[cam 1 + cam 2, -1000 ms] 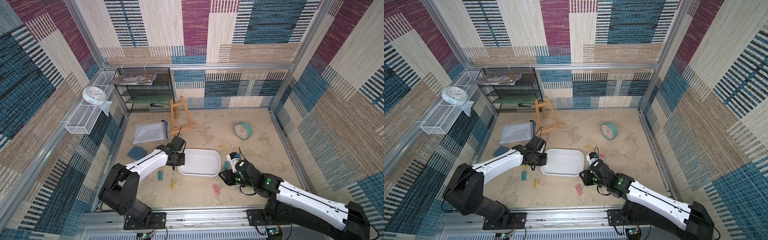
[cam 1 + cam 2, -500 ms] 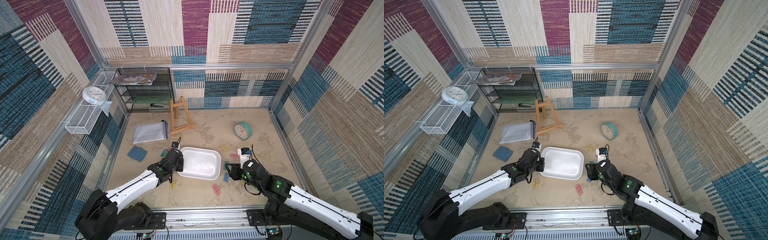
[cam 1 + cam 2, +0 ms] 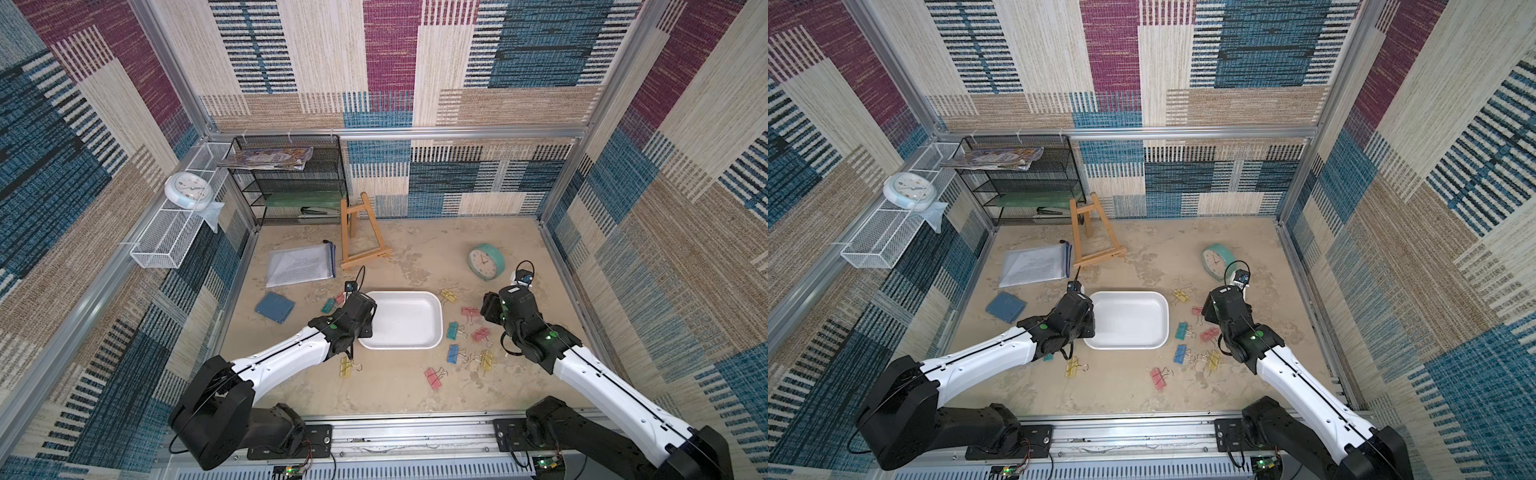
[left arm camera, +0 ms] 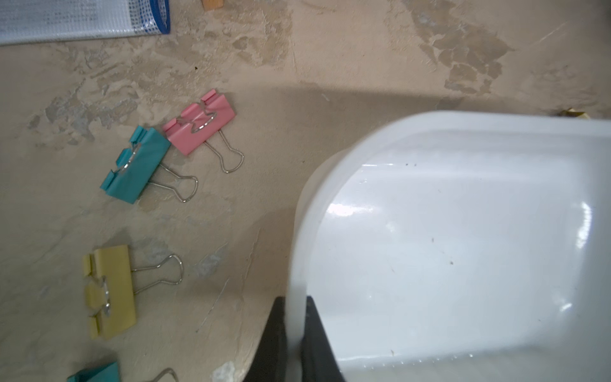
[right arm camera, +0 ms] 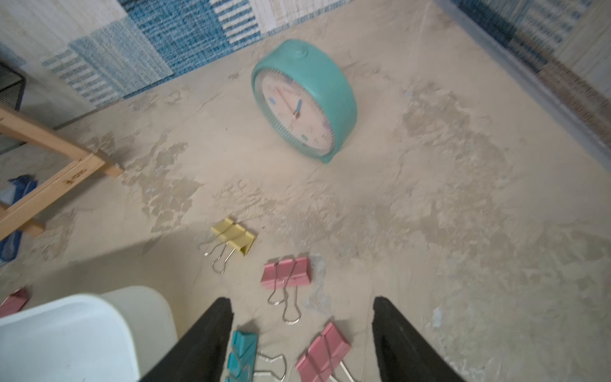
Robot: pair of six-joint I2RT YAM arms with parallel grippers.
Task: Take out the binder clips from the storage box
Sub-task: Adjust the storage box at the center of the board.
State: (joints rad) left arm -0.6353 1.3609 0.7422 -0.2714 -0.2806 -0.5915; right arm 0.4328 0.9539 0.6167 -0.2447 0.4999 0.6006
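Observation:
The white storage box (image 3: 401,320) (image 3: 1127,320) sits mid-floor with a bare interior. My left gripper (image 4: 296,330) is shut on its rim (image 4: 294,264), one finger inside and one outside, at the box's left side (image 3: 365,318). Several binder clips lie on the floor: pink (image 4: 200,124), teal (image 4: 135,165) and yellow (image 4: 110,291) left of the box, and others right of it, such as teal (image 3: 453,330) and pink (image 3: 481,333). My right gripper (image 5: 301,304) (image 3: 490,307) hangs open over a teal clip (image 5: 243,354) and a pink clip (image 5: 322,355), holding nothing.
A teal clock (image 3: 486,262) stands at the back right. A wooden easel (image 3: 361,232), a document pouch (image 3: 301,266) and a dark-blue pad (image 3: 274,307) lie at the back left. A black mesh rack (image 3: 291,183) is in the back corner, and a wire basket (image 3: 166,237) hangs on the left wall.
My right gripper has opened wide and drawn away from the box's right side toward the right. My left arm has risen slightly while keeping its grip on the rim.

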